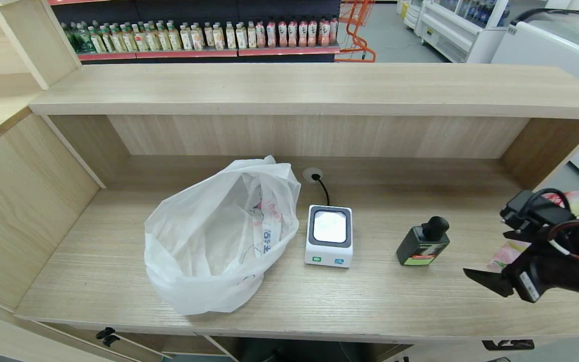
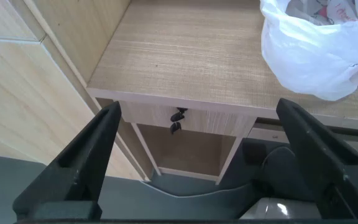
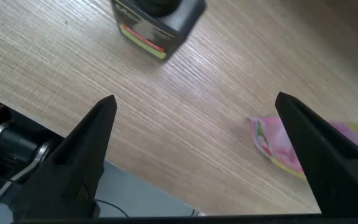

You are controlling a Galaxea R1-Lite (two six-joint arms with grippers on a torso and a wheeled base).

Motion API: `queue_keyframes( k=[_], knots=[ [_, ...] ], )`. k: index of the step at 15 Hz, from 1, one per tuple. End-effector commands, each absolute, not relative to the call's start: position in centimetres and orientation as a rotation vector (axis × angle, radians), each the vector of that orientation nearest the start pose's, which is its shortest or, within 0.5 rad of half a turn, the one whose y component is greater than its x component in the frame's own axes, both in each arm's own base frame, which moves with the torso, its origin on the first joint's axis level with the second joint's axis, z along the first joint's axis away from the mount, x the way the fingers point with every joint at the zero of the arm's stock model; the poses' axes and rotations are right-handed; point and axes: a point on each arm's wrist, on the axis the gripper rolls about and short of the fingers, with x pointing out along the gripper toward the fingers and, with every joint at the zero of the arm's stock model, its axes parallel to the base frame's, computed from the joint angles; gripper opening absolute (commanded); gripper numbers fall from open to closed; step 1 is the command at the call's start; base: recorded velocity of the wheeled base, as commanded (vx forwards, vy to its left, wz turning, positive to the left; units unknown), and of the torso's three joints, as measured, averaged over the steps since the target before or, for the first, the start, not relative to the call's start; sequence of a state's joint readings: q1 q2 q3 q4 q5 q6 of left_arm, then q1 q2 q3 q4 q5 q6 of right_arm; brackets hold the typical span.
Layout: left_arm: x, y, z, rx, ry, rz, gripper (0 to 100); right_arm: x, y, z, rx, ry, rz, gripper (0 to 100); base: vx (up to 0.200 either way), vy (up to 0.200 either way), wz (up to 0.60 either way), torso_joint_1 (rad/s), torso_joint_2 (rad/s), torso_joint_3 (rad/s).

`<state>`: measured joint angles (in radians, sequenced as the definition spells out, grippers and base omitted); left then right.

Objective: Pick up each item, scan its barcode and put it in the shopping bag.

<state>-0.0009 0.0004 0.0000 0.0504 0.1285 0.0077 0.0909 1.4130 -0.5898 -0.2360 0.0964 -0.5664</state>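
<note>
Spread gripper (image 2: 199,107), counter edge (image 2: 185,99), shopping bag (image 2: 309,56)

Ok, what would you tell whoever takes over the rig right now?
Left claw: open, holding nothing, off the counter front edge near the shopping bag.
Right claw: open, empty, above the counter between the dark bottle and pink packet.
Scanner stands between bag and bottle.
Done: nothing visibly bagged.
Left: scan and bag bottle and packet.
</note>
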Motion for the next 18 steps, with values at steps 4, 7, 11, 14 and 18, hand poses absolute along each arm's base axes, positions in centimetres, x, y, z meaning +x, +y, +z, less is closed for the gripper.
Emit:
queue_keyframes(
  k=[4, 7, 11, 14, 18],
  knots=[
    [-2.3, 0.3, 7.0, 0.011, 0.051, 0.127, 100, 25.5, 5.1, 13.0, -0.635, 0.543, 0.478, 100, 0.0, 0.0, 0.0, 0.0, 0.0, 0.0],
    [-2.3, 0.3, 7.0, 0.011, 0.051, 0.129, 100, 26.6, 6.6, 12.7, -0.652, 0.498, 0.512, 100, 0.0, 0.0, 0.0, 0.0, 0.0, 0.0],
    [-2.3, 0.3, 7.0, 0.011, 0.051, 0.127, 100, 28.0, 8.2, 12.8, -0.676, 0.45, 0.546, 100, 0.0, 0.0, 0.0, 0.0, 0.0, 0.0],
    [-2.3, 0.3, 7.0, 0.011, 0.051, 0.127, 100, 28.8, 8.5, 12.7, -0.685, 0.445, 0.551, 100, 0.0, 0.0, 0.0, 0.0, 0.0, 0.0],
    [-2.3, 0.3, 7.0, 0.011, 0.051, 0.127, 100, 28.8, 8.5, 12.2, -0.67, 0.453, 0.58, 0, 0.0, 0.0, 0.0, 0.0, 0.0, 0.0]
  ],
)
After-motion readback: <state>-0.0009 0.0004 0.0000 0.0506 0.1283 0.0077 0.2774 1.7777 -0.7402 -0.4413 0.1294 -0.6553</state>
